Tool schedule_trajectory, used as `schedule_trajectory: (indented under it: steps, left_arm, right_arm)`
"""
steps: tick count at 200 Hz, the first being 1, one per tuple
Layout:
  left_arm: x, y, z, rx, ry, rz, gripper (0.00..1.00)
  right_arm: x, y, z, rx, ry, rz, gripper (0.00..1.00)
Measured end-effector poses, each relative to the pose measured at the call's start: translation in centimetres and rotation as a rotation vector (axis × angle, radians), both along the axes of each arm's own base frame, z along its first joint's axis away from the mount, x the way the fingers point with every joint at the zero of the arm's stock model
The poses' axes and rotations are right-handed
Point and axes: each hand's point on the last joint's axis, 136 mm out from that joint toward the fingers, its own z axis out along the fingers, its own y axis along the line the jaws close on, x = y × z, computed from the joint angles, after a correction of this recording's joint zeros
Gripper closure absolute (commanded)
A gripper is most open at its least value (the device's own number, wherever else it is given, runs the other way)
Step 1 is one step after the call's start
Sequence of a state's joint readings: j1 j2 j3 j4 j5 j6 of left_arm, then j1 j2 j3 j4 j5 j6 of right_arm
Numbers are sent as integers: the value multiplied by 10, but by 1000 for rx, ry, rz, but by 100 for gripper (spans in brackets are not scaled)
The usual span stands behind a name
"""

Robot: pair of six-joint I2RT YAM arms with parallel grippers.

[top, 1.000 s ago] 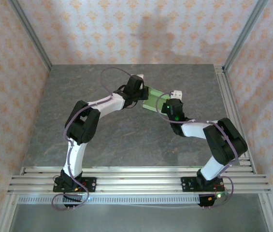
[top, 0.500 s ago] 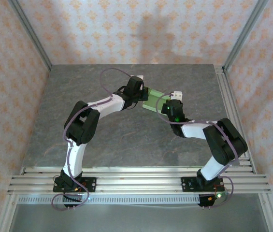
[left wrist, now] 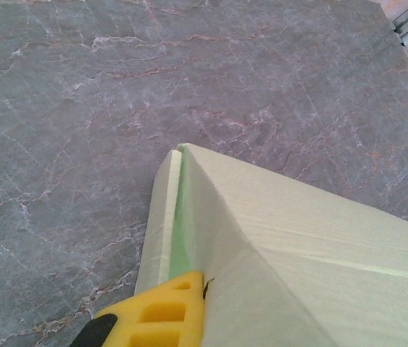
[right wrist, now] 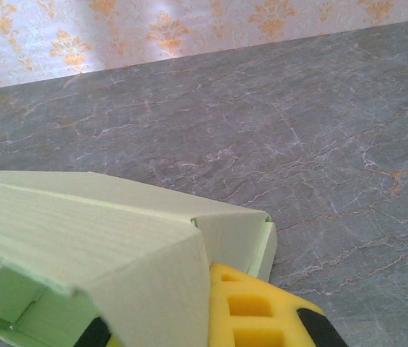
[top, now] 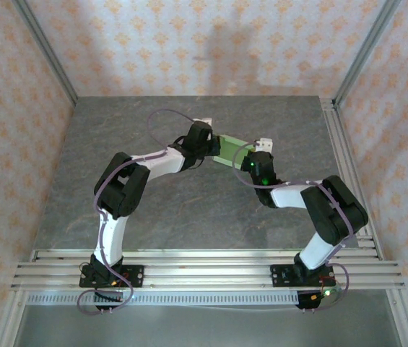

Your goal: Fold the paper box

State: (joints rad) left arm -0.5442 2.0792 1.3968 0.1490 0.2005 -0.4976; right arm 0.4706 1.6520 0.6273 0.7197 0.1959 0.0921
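- Gripping the paper box from both ends, the two arms meet over the far middle of the grey marbled table.
- The left gripper is clenched on the box's left end. The right gripper is clenched on its right, nearer end.
- From above, the box reads as a small pale green strip spanning the gap between the two wrists, slanting from far left to near right.
- In the left wrist view, a yellow finger presses against the pale yellow-green card at the bottom edge. The other finger is hidden behind the card.
- There the card shows a sharp folded ridge running away from the finger to a corner, with a narrow flap lying along its left side.
- In the right wrist view, a yellow finger sits under the card's near corner. The box stretches off to the left as a partly formed sleeve, its open greener inside showing at the lower left.
- A small end tab stands just beside the finger on the right.
- Whether the box touches the tabletop cannot be told.
- Orange-patterned wallpaper backs the table.
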Motion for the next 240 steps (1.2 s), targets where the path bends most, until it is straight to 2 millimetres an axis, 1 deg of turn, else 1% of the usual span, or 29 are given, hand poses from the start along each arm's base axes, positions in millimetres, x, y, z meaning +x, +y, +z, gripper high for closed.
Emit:
schedule_trajectory:
  steps: [40,52,68,77,91,100,104,119,134,140,149,172,198,207,226,240]
  left_arm:
    - [-3,2,-5,3,-2,4,100]
    - [-7,3,-11,11,10,2,100]
    - [-16,6,-26,35,51,-3,100]
    - [-23,7,-34,50,76,-6,100]
    - [-24,7,-36,53,81,-5,100]
    - [-24,7,-36,54,81,-6,100]
    - [-24,7,-36,55,82,-6,100]
    - [-25,8,-36,59,82,-3,100]
    - [-25,7,-36,65,81,1,100]
    - [-24,8,-36,67,82,3,100]
    - [-25,8,-36,70,85,3,100]
    - [-25,8,-36,78,98,3,100]
    - [-26,9,-36,84,106,3,100]
    - [-26,9,-36,85,108,3,100]
    - [-26,9,-36,86,110,3,100]
    - [-26,9,-35,88,113,2,100]
  right_arm:
    - [0,1,-2,0,-1,6,95]
    - [-2,1,-12,-8,24,14,93]
    - [-10,3,-32,-17,79,40,88]
    - [-14,6,-39,-17,101,57,84]
    - [-16,10,-41,-7,110,75,79]
    - [-17,13,-40,5,111,87,73]
    - [-17,14,-39,5,110,91,68]
    - [-18,17,-27,30,93,107,49]
    - [-18,20,-8,51,54,121,22]
    - [-18,20,1,60,35,127,16]
    - [-19,21,13,68,10,134,10]
    - [-26,19,41,91,-48,143,3]
    - [-36,13,67,110,-84,139,0]
    - [-39,10,78,123,-104,137,0]
    - [-44,4,94,149,-113,120,0]
    - [-39,-5,101,173,-89,82,1]
